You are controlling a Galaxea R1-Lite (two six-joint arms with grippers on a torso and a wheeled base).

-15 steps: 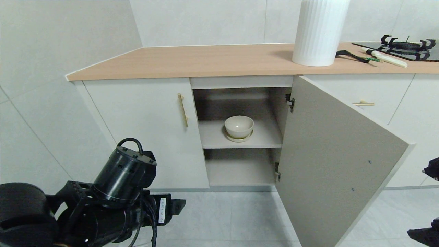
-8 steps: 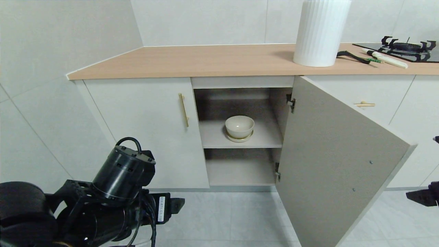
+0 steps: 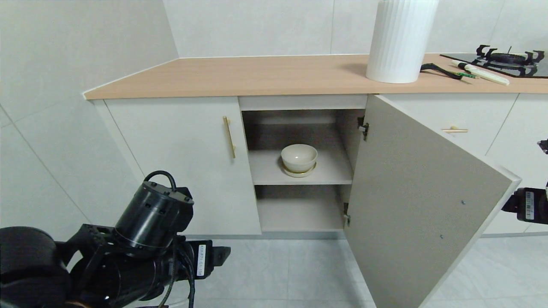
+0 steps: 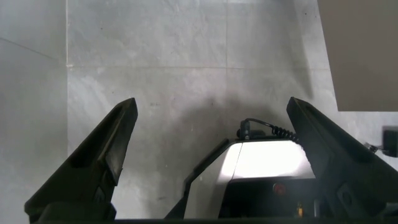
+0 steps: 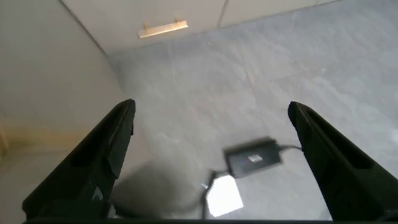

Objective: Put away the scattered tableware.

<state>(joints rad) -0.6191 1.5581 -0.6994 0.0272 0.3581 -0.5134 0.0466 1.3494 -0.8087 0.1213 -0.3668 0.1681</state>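
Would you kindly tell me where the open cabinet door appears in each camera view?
Head view: the open cabinet door stands out to the right of the shelf holding the bowl.
Left wrist view: its brownish inner face fills one corner, over the floor.
Right wrist view: the pale surface along one edge is probably its outer face; I cannot be sure.
Shared landmark: the grey tiled floor.

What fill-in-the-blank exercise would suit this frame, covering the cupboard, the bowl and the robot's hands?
1. In the cupboard, the bowl sits on the ____ shelf.
2. Its right door stands ____.
3. The ribbed white vase stands on the ____.
4. The left hand and the right hand both hold ____.
Missing words: upper; open; countertop; nothing.
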